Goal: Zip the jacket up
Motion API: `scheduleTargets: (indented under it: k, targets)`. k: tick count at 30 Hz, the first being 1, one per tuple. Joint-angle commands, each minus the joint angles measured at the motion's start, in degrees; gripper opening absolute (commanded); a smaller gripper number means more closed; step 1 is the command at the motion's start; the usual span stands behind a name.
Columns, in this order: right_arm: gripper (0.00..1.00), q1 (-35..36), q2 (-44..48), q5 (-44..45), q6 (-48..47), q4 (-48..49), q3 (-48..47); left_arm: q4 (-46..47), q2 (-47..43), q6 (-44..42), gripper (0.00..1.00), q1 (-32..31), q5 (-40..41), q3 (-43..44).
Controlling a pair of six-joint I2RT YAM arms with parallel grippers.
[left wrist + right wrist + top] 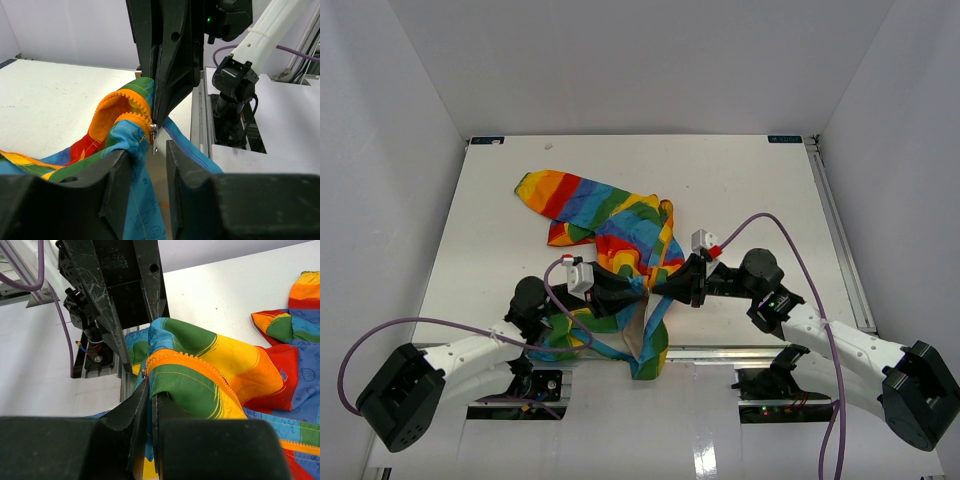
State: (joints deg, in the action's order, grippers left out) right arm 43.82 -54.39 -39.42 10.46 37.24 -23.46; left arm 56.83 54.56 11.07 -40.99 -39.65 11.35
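Observation:
The rainbow-striped jacket (605,212) lies crumpled on the white table (750,190), and its lower end hangs over the near edge. Both grippers meet at its raised front edge. My left gripper (638,284) is open; in the left wrist view (149,155) the small metal zipper pull (154,139) hangs between its fingertips, below the orange zipper teeth (131,100), with blue fabric draped against the left finger. My right gripper (660,287) is shut on the jacket's edge just under the zipper slider (145,373), pinching blue-green fabric (190,385).
An aluminium rail (720,354) runs along the table's near edge, and another rail (835,220) along the right side. White walls close in the left, back and right. Purple cables (770,222) loop above both arms. The arm bases stand below the near edge.

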Motion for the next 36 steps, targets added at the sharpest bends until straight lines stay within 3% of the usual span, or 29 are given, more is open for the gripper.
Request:
scheduleTargets:
  k: [1,6,8,10,13,19,24,30,36]
  targets:
    - [0.08,0.56,-0.35,-0.83,-0.27,3.36,-2.30,5.01,1.19,2.85,0.45,0.12,-1.04,0.07]
    - [0.08,0.74,-0.57,-0.87,-0.18,3.63,-2.29,6.28,2.76,3.45,0.43,0.04,-0.83,0.11]
    - [0.08,0.75,-0.62,-0.74,-0.08,3.73,-2.27,7.42,3.32,3.55,0.33,0.05,-1.58,0.11]
    - [0.08,0.83,-0.62,-0.66,0.17,3.95,-2.17,7.05,3.82,3.78,0.10,0.07,-2.53,0.40]
    - [0.08,0.83,-0.51,-0.72,0.73,4.11,-2.33,3.96,2.90,3.18,0.00,0.04,-2.06,1.08]
    - [0.08,0.83,-0.02,-0.30,1.07,1.28,-4.28,-12.14,-1.92,-1.28,0.00,0.03,1.47,4.85]
    - [0.08,0.84,-0.35,-0.04,0.81,-3.03,-7.40,-19.84,-2.93,-3.62,0.00,-0.38,3.58,6.70]
    - [0.08,0.83,0.34,-0.23,-0.58,-5.57,-9.23,-23.86,0.10,-5.39,0.00,-0.60,1.19,8.35]
    - [0.08,0.36,0.11,-0.66,-4.26,-9.80,-11.37,-22.05,-1.16,-6.37,0.00,-0.67,-2.66,6.57]
